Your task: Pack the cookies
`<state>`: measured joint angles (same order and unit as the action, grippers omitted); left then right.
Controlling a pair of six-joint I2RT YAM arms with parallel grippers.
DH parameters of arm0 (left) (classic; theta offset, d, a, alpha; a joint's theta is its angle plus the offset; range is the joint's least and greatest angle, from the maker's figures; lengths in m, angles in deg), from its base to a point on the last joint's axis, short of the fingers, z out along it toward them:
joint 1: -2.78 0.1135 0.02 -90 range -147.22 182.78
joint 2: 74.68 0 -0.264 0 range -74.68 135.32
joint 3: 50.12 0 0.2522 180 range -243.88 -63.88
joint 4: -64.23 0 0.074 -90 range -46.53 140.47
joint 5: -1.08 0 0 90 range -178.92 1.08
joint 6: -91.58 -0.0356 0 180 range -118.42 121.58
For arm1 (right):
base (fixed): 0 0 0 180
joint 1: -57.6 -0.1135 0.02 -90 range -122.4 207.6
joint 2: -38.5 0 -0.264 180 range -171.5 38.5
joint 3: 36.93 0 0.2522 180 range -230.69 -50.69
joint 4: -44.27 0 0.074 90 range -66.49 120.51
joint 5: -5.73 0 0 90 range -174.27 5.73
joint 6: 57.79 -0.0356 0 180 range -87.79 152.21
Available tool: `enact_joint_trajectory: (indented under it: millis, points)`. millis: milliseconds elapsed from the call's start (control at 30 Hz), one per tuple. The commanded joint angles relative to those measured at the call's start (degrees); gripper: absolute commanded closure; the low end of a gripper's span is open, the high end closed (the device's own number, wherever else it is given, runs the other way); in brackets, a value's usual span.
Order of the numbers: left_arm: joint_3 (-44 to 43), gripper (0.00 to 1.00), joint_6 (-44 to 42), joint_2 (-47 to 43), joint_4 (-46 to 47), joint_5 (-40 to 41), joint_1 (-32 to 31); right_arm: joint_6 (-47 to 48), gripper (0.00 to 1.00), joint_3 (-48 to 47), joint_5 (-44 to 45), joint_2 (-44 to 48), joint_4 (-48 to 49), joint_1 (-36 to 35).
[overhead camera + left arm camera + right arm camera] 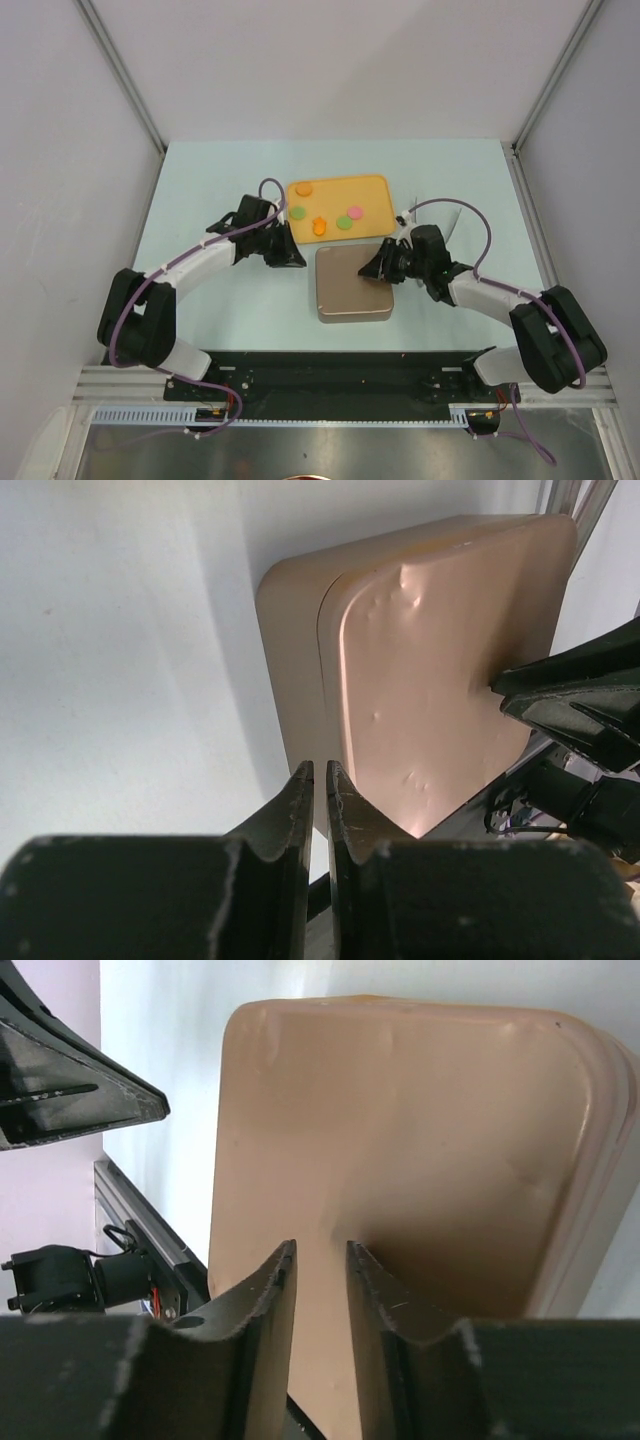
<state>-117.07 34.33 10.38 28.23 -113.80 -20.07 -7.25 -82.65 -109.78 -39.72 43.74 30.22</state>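
Cookies [319, 225] lie loose on the orange tray [375, 182] at the far side of the tabletop [220, 190], and the tan box [350, 295] just nearer than the tray has its lid on. My left end effector [296, 262] is clenched almost to contact on nothing beside the box's far left corner, and my right end effector [372, 270] sits over the middle of the lid near its far edge, fingers narrowly parted, grasping nothing. Hazards, as I judge them: a fingertip slipping on the smooth lid could shove the box into the tray and scatter the pieces, the lid blocks packing, and both arms crowd one box.
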Motion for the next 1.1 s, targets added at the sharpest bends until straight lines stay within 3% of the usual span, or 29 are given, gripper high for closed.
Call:
enact_joint_trajectory:
  millis: [0, 67, 133, 200, 367, 500, 533, 567, 800, 1067]
  points:
    - [-0.6, 0.86, 0.12, -2.53, 1.41, -1.57, 0.09, 0.18, 0.61, -0.64, 1.7, 3.67, -0.93, -0.13]
    - [-1.04, 0.86, 0.03, -2.88, 1.32, -1.57, 0.09, 0.18, 0.54, -1.6, 2.14, 6.65, -1.63, -0.48]
    - [-1.65, 0.85, -0.14, -3.32, 1.15, -1.4, 0.09, 0.26, 0.4, -3.71, 2.49, 8.77, -3.56, -0.84]
    - [-1.92, 0.8, -0.14, -3.84, 0.97, -1.13, 0.09, 0.61, 0.24, -5.73, 3.45, 11.85, -5.84, -1.36]
    - [-1.83, 0.6, -0.41, -5.78, 0.97, -0.17, 0.09, 4.47, 0.01, -8.29, 11.44, 19.48, -12.68, -3.2]
    - [-1.3, 0.44, -1.46, -7.8, -1.21, 5.08, 0.09, 8.34, 0.0, -8.82, 21.63, 25.11, -19.29, -5.22]
    - [-1.13, 0.13, -1.99, -8.32, -1.58, 5.63, 0.09, 9.05, 0.0, -8.99, 25.39, 26.26, -20.26, -5.67]
    - [-0.95, 0.0, -3.12, -9.55, -1.67, 6.07, 0.0, 10.01, 0.0, -9.17, 28.3, 27.23, -22.18, -6.28]
    - [-0.25, 0.0, -6.38, -17.11, -4.74, 14.51, -0.53, 17.66, 0.0, -10.57, 53.86, 35.06, -30.8, -13.48]
    - [2.73, 0.0, -8.58, -21.77, -3.78, 16.36, -0.61, 19.42, 0.0, -10.75, 64.1, 38.22, -38.37, -21.13]
